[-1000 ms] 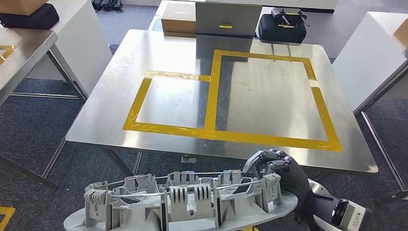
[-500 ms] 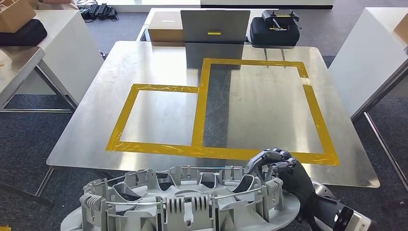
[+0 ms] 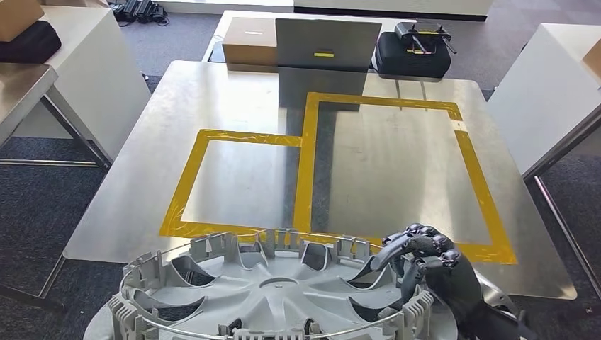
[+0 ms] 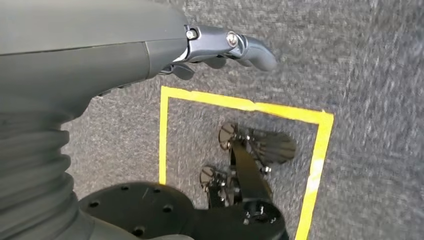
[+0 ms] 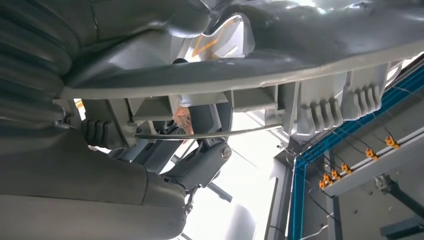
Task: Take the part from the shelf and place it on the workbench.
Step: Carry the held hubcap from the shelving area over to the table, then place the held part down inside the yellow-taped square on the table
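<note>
Left hand [image 4: 220, 47] hangs over grey carpet [image 4: 375, 60] in its wrist view, fingers loosely curled with nothing in them; below it a yellow tape outline [image 4: 245, 105] is stuck to the floor.

From the head view, going left to right: a steel table corner [image 3: 21, 85] sits at the far left with a white cabinet [image 3: 92, 64] beside it. The workbench [image 3: 234, 92] fills the middle — a bare steel top marked with two yellow tape rectangles [image 3: 305, 170], a smaller one on the left sharing an edge with a larger one on the right. At the bench's far edge stand a cardboard box [image 3: 248, 41], an upright grey panel [image 3: 327, 44] and a black case [image 3: 412, 55].

Low in the picture, the part [image 3: 276, 290] — a round grey plastic wheel cover, its clip side up with a wire ring around the rim — is held in front of the bench's near edge, its far rim overlapping that edge in the view. Right hand [image 3: 432, 265] grips the cover's right rim, dark fingers [image 3: 414, 237] hooked over the top. In the right wrist view the fingers [image 5: 200, 160] wrap the rim from beneath.
</note>
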